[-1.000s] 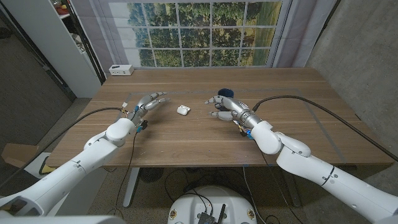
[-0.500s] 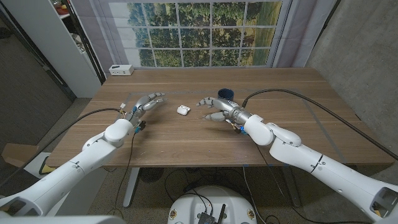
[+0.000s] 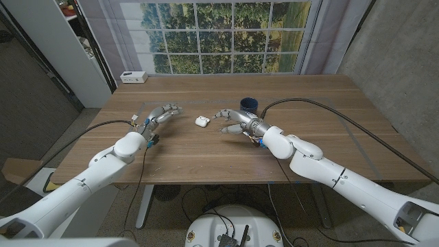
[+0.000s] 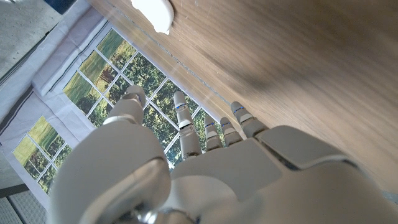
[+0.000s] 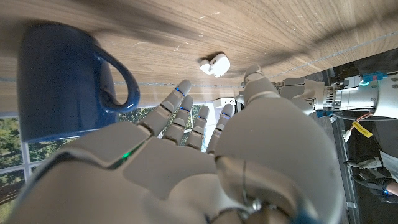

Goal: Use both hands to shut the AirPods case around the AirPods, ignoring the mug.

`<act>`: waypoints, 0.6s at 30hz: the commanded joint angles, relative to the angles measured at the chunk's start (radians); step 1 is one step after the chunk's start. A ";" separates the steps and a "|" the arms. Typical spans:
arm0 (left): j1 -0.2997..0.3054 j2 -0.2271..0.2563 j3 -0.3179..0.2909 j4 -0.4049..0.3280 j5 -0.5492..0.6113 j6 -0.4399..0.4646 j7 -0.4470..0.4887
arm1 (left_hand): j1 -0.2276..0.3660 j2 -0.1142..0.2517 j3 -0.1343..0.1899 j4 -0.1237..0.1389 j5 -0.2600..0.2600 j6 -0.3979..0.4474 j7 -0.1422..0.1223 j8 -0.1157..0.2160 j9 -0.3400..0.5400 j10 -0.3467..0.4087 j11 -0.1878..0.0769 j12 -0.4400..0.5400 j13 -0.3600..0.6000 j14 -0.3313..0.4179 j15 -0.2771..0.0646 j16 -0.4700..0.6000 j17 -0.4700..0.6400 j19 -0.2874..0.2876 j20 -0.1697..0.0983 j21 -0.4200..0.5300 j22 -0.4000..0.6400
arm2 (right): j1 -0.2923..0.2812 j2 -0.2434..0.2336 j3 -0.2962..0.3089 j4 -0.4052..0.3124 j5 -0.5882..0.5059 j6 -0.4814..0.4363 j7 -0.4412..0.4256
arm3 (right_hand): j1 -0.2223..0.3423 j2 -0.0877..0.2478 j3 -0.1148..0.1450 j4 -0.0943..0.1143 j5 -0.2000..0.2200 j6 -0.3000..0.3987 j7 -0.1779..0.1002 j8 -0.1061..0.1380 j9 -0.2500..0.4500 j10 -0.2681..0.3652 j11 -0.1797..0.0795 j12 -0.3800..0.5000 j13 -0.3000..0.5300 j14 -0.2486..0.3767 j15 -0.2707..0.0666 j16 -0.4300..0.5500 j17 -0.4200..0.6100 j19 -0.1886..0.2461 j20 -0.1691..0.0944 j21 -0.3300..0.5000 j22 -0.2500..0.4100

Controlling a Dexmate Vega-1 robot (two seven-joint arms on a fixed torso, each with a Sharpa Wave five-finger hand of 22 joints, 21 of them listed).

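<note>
1. airpods case (image 3: pixel 201 121) sits on the table (image 3: pixel 206 154) between both hands, lid apparently still up.
2. right hand (image 3: pixel 232 121) has moved in from beside the mug (image 3: pixel 248 104) toward the case, fingers spread, holding nothing, not touching it.
3. left hand (image 3: pixel 159 115) barely moved, fingers apart, empty.
4. closing not started; both hands need contact.

AirPods case (image 3: pixel 202 121) on bench (image 3: pixel 206 158), mid, betw. both hands: left hand (image 3: pixel 162 114) to its left, right hand (image 3: pixel 232 121) near on its right; mug (image 3: pixel 248 105) just behind right hand; small box (image 3: pixel 133 77) at far left corner
</note>
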 commanded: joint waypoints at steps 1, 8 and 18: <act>0.001 0.020 0.030 -0.050 0.039 0.048 0.009 | 0.000 0.008 -0.008 -0.003 -0.004 0.024 0.022 0.009 0.004 0.014 0.005 0.007 0.001 0.006 -0.006 -0.001 0.002 0.009 0.003 0.002 0.002 | 0.058 0.059 -0.030 0.133 -0.048 0.111 -0.088 | 0.022 0.000 0.006 -0.007 0.004 0.006 0.003 0.005 0.003 0.025 -0.010 0.012 0.004 0.023 -0.148 0.009 0.002 0.001 -0.024 -0.001 0.002; -0.010 0.025 0.044 -0.089 0.045 0.143 0.010 | 0.002 0.007 -0.019 -0.005 -0.003 0.056 0.081 0.014 0.002 0.012 0.013 0.004 0.000 0.004 0.002 -0.002 0.003 0.009 0.004 0.001 0.002 | 0.047 0.083 -0.022 0.184 -0.050 0.157 -0.177 | 0.026 -0.012 -0.008 0.000 0.002 0.060 0.004 0.025 0.004 0.078 -0.002 0.036 0.007 0.065 -0.160 0.026 0.005 0.016 -0.022 0.006 0.002; -0.091 0.009 0.095 -0.075 0.067 0.233 -0.032 | 0.012 0.001 -0.029 -0.011 0.003 0.045 0.095 0.000 -0.002 -0.005 0.030 -0.004 -0.001 -0.013 0.022 -0.007 0.003 0.002 0.014 -0.002 0.002 | 0.077 0.140 -0.035 0.319 -0.066 0.257 -0.307 | 0.028 -0.020 -0.022 0.005 0.005 0.120 0.003 0.047 0.014 0.117 -0.013 0.056 0.011 0.099 -0.169 0.043 0.012 0.027 -0.025 0.012 0.003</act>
